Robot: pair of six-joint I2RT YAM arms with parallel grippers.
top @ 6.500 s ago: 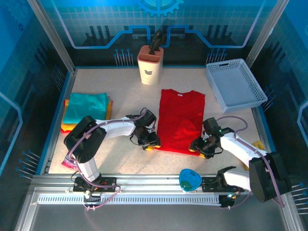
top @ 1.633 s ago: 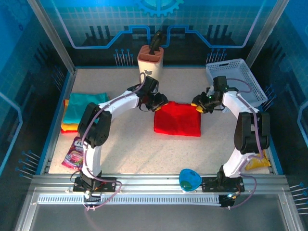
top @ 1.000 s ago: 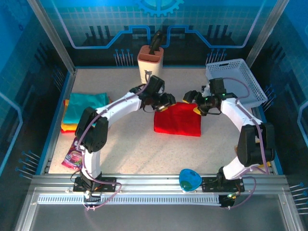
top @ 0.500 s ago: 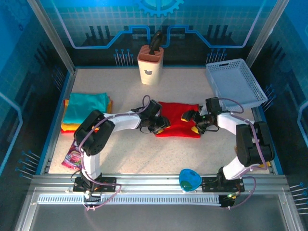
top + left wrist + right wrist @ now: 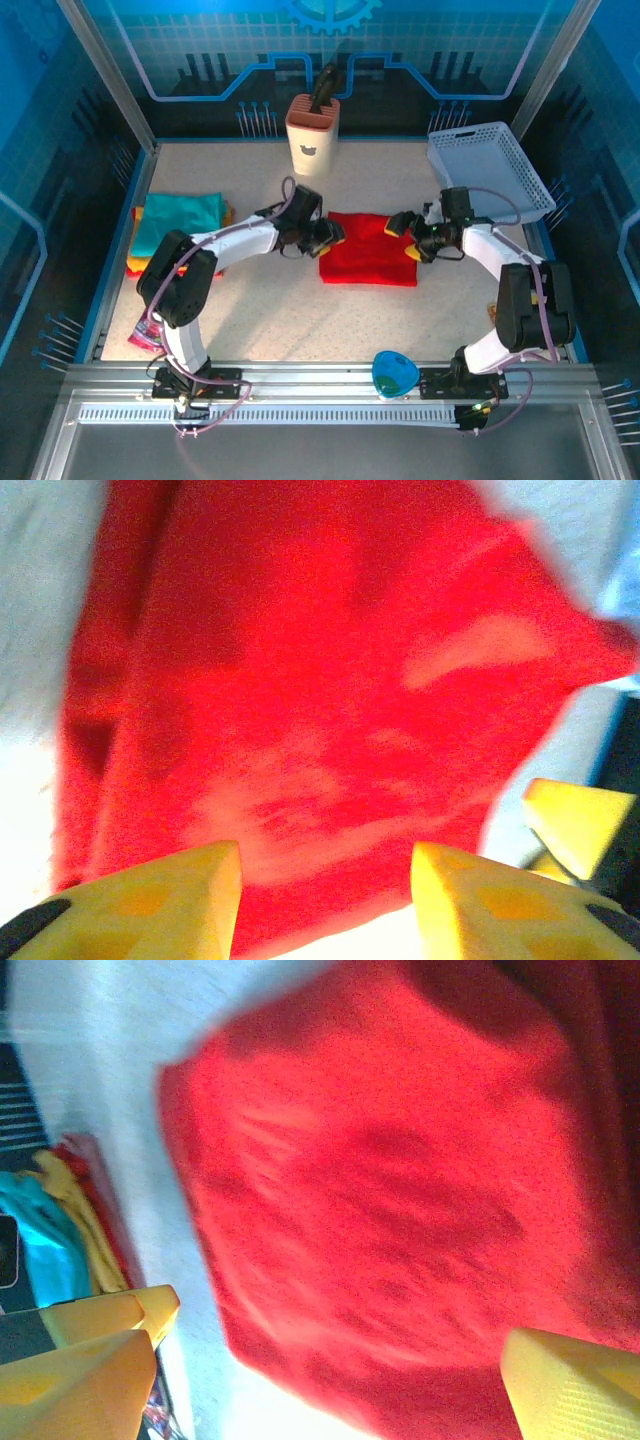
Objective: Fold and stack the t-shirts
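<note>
Moved: left gripper (image 5: 330, 236) and right gripper (image 5: 403, 238) out to far corners of red shirt (image 5: 368, 262). Both jaws apart, empty.

Folded red t-shirt (image 5: 368, 250) mid-table; folded stack (image 5: 178, 225) far left

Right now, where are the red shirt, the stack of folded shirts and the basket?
red shirt (image 5: 368, 252): top view, middle of the folded cloth.
stack (image 5: 178, 222): top view, teal top layer.
basket (image 5: 495, 180): top view, bare floor inside the rim.
</note>
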